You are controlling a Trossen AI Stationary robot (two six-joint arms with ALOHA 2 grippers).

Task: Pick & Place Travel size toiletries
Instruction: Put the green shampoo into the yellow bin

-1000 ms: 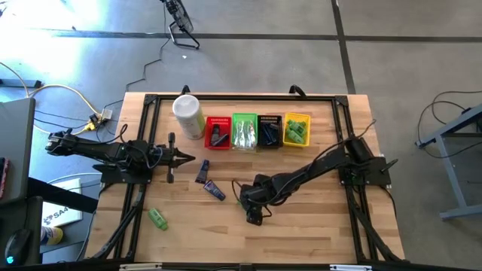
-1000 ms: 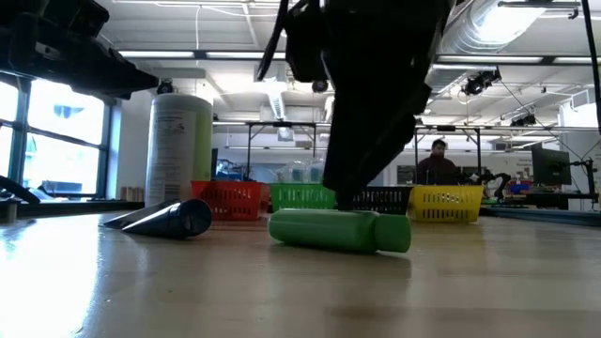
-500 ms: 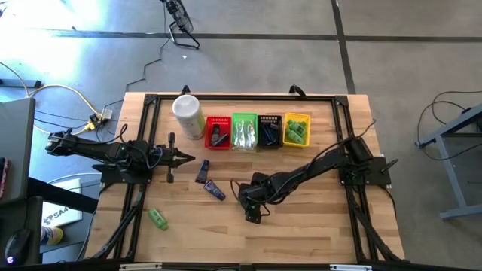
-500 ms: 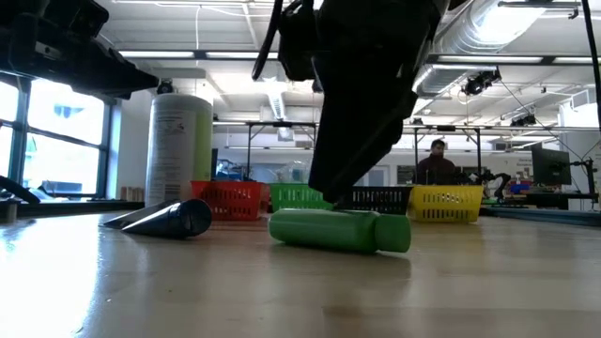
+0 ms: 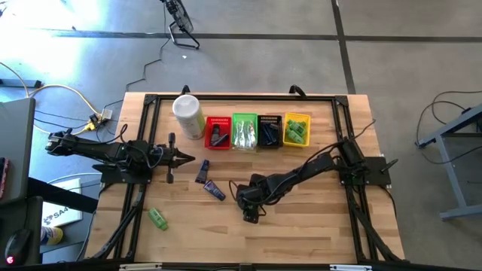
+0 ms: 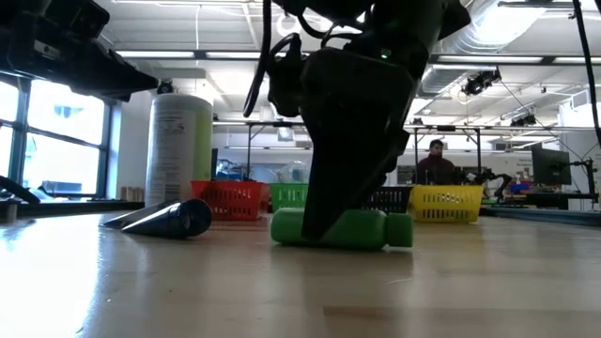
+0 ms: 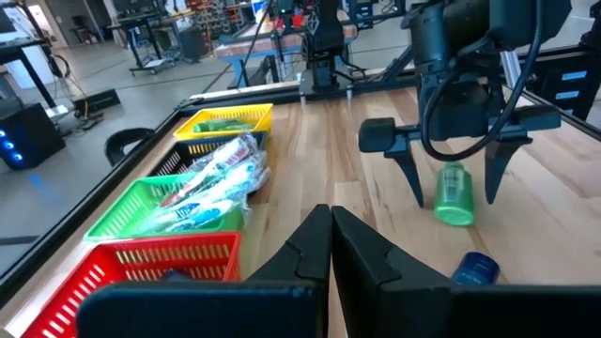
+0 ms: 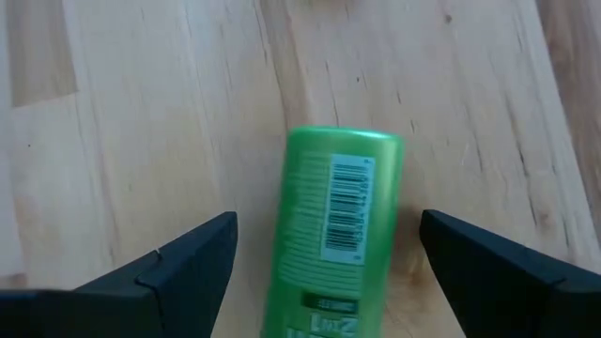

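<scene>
Right wrist view shows your right end effector spread wide either side of a green bottle lying on the counter, not gripping it; left end effector sits closed.

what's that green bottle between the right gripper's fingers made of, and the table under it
Green bottle: likely plastic, smooth and slightly glossy, with fine ribbing and a printed barcode label. Table: looks like wood, pale planks with visible grain and seams, matte to satin finish. The open right gripper straddles the bottle.

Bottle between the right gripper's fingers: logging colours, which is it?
Bright green bottle; right wrist view shows it best.
</scene>
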